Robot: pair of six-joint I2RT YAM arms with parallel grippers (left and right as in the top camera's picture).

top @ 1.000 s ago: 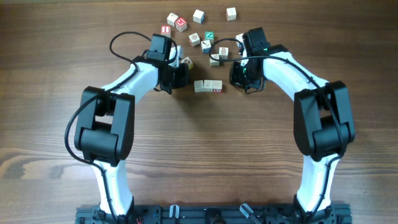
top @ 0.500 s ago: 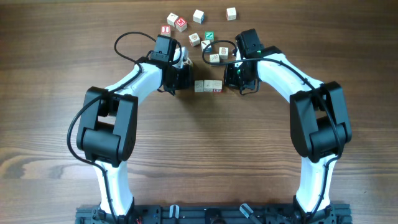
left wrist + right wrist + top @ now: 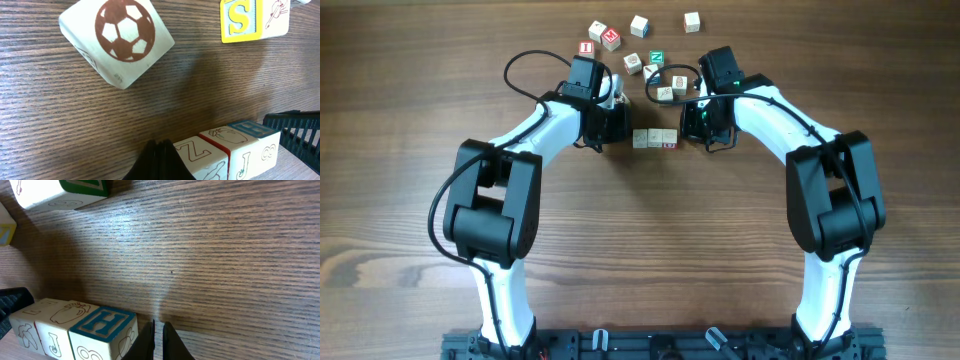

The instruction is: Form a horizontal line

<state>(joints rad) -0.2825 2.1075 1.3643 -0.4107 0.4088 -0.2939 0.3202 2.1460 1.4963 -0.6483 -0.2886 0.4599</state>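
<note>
Wood table point(image 3: 640, 230), loose cubes point(image 3: 639, 25) at far side. Left gripper point(image 3: 616, 130) pinched shut, empty, just beside left end of row point(image 3: 655, 138). Row: three cubes touching, mid-table between grippers. Right gripper point(image 3: 698, 130) near-shut, empty, by right end. You seem at squaring step; next press ends inward, gently. Tip contact unclear; wrist views crop row.

You've got a brown wood-grain tabletop point(image 3: 650, 230) with loose letter cubes scattered along its far side: a red-lettered cube point(image 3: 610, 39), a green-lettered cube point(image 3: 657, 57), and a pale cube point(image 3: 692, 20) off to the right. Your left wrist view shows a soccer-ball cube point(image 3: 117, 37) and a yellow S cube point(image 3: 242, 19), well apart. Your right wrist view catches a green-edged cube point(image 3: 60, 192) in the top left corner.
</note>
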